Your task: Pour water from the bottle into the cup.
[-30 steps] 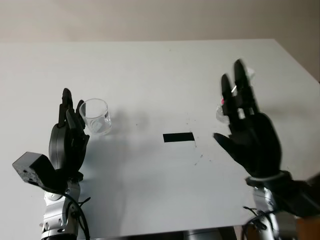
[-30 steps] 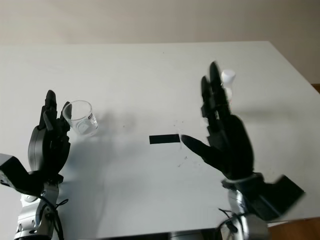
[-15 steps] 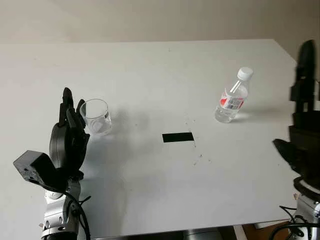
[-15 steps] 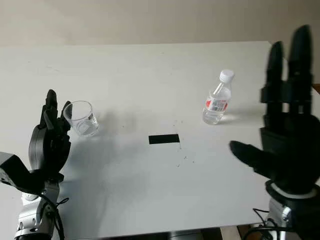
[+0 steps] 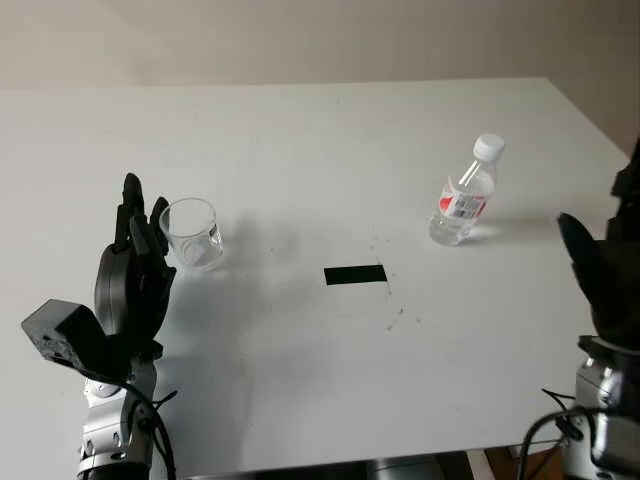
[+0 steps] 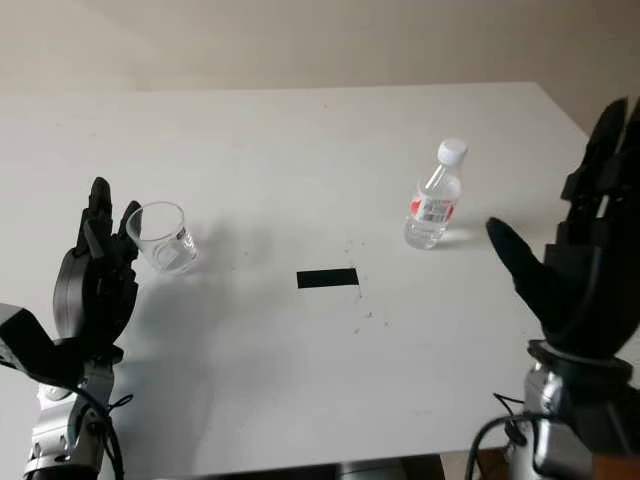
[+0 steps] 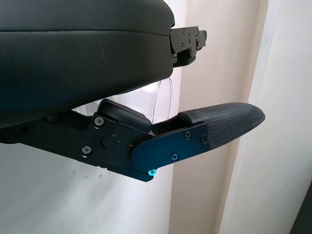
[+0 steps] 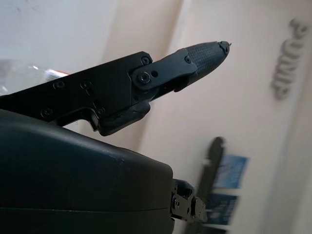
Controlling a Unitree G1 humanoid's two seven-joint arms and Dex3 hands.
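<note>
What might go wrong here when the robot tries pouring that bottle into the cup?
1. The bottle is slim and upright with its white cap on; a clumsy reach by the open right robot hand may topple it.
2. The left robot hand stands right beside the clear cup; a small bump may knock it over.
3. Until the cap comes off, nothing pours.

My head cameras are looking forward and down, sharing the table (image 5: 300,130), cup (image 5: 192,233) and bottle (image 6: 434,208). Each wrist camera is sitting tight against my own hand, the left one catching the cup's rim (image 7: 163,100), the right one part of the bottle.
</note>
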